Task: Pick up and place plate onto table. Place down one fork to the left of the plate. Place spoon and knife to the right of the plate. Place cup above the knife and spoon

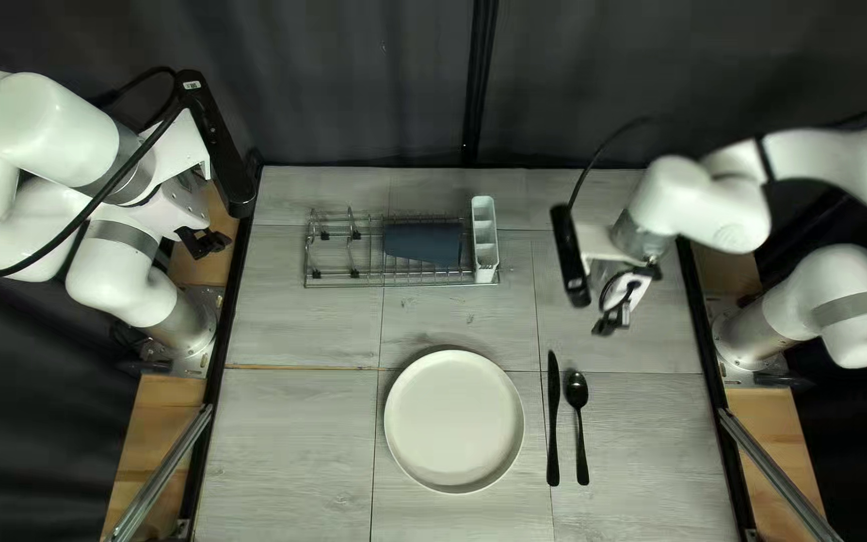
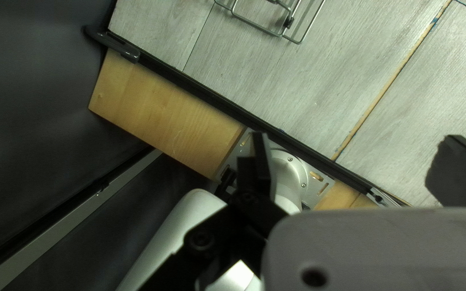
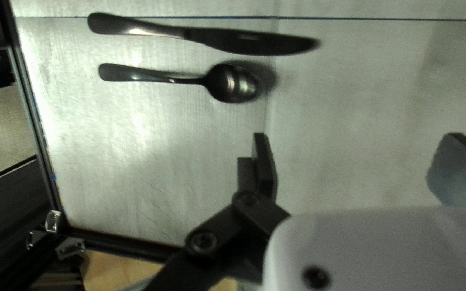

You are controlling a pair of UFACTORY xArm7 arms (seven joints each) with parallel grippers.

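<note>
My left gripper (image 1: 205, 243) is raised beside the table's left edge; in the left wrist view the left gripper (image 2: 360, 168) stands open, holding nothing. My right gripper (image 1: 611, 323) hangs above the table, beyond the spoon; in the right wrist view the right gripper (image 3: 358, 168) is open and empty, with the spoon (image 3: 232, 83) and knife (image 3: 252, 42) to one side. A pale round plate (image 1: 454, 422) lies in the near middle. Right of it are the black knife (image 1: 553, 422), then the black spoon (image 1: 578, 391). A dark blue cup (image 1: 423, 244) lies sideways on the wire rack.
The wire rack (image 1: 343, 274) stands toward the table's far side. At its right end is a white compartment holder (image 1: 485, 241); its contents cannot be made out. Black rails edge the table (image 1: 303, 432) at left and right, with a dark curtain behind.
</note>
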